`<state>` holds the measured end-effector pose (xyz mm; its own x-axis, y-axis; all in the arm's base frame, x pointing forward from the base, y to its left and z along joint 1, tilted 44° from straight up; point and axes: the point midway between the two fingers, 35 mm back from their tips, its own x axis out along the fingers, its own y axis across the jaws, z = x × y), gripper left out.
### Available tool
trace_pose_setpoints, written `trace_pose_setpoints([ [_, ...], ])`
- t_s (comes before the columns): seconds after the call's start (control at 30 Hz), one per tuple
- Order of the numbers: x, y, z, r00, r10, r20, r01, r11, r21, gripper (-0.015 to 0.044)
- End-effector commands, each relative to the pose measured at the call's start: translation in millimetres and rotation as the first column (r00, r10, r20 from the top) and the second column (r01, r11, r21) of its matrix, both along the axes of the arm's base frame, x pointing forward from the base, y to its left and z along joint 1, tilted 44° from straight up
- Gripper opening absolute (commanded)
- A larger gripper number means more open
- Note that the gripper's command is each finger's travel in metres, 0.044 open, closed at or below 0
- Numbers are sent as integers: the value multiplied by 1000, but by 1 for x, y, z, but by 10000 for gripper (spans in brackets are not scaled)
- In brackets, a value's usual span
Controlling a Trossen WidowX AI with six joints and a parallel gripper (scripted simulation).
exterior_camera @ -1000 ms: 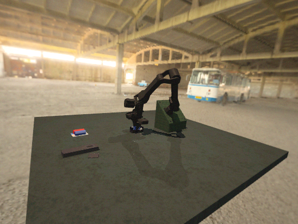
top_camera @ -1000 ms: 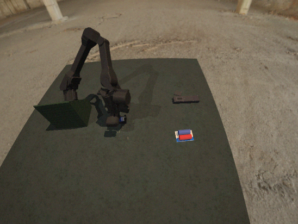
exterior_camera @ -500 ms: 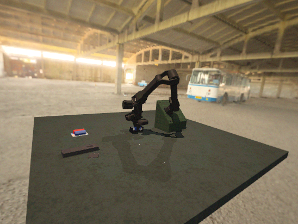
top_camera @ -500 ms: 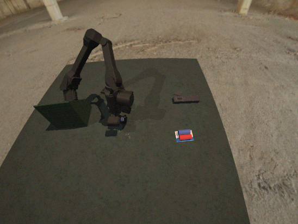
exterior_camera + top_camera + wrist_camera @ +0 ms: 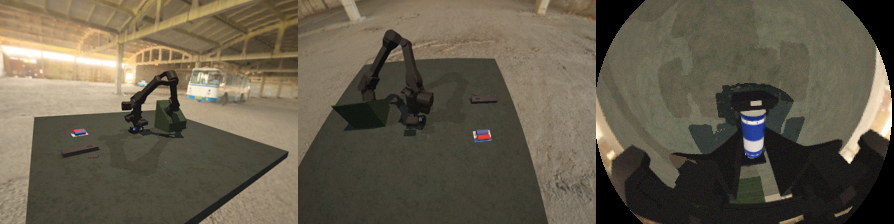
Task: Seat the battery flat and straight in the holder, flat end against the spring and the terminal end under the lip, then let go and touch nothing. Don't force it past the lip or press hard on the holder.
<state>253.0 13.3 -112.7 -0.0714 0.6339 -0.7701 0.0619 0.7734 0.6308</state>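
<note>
A blue-and-white battery (image 5: 753, 131) (image 5: 420, 119) (image 5: 136, 130) is between the fingers of my gripper (image 5: 752, 129) (image 5: 420, 120) (image 5: 136, 129), which is shut on it, low over the table. The dark holder (image 5: 741, 102) shows beyond the battery's far, grey end in the wrist view, with a small light patch on it. A dark part also shows just below the battery's near end. The fingers cover the battery's sides and much of the holder. Whether the battery lies flat, touches the spring or sits under the lip cannot be told.
A green sloped block (image 5: 363, 115) (image 5: 168, 120) stands beside the arm's base. A card with a blue and a red cylinder (image 5: 483, 137) (image 5: 79, 132) lies away from the gripper. A long dark device (image 5: 488, 99) (image 5: 80, 150) lies near it, with a small flat piece (image 5: 476, 93) (image 5: 93, 155) beside it.
</note>
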Motion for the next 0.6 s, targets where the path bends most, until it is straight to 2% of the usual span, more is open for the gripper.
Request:
trace_pose_setpoints([
  [0.0,0,2,0,1000,7,-10,-7,1000,0,87],
  [0.57,11,0,1,1000,1,1,-1,1000,-3,87],
])
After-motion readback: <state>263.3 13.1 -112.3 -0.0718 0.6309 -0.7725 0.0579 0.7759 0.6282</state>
